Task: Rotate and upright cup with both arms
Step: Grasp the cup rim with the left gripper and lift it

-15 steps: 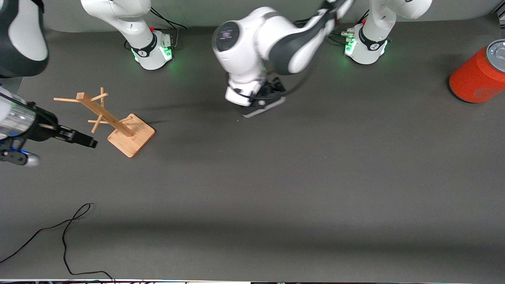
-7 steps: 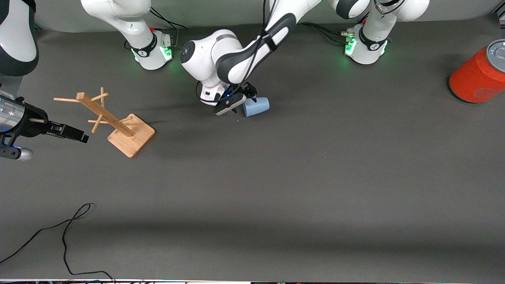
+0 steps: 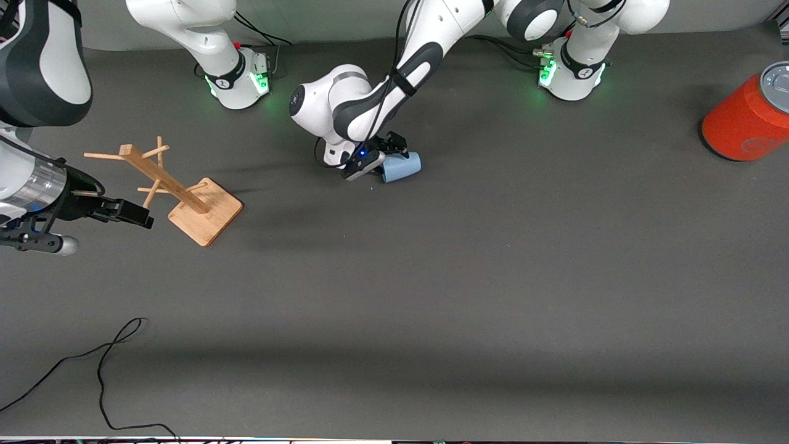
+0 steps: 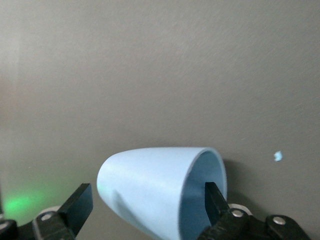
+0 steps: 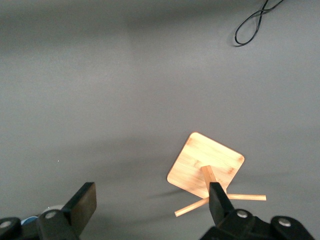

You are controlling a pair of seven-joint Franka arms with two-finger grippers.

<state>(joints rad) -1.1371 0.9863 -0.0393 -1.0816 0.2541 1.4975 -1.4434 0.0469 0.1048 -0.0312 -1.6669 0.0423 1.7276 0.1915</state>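
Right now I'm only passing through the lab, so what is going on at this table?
The left gripper is down at the small light-blue tumbler, which lies on its side; its open fingers straddle the cup, one reaching inside the mouth. The right gripper waits open in the air beside the wooden peg stand.

The cup (image 3: 400,167) looks like smooth matte plastic, light blue, with only a soft sheen on its wall; the inside seen in the left wrist view (image 4: 165,192) has a dull finish. The table (image 3: 468,296) around the cup is covered with a dark grey matt surface, a little grainy, like a mat. Toward the right arm's end from the cup, the mug rack (image 3: 179,191) is pale wood with visible grain, smooth and not glossy. The arms have glossy white shells and dark matt joints; the right arm's wrist is brushed silver metal. The orange-red cylinder (image 3: 743,120) has a matt body and a grey top.
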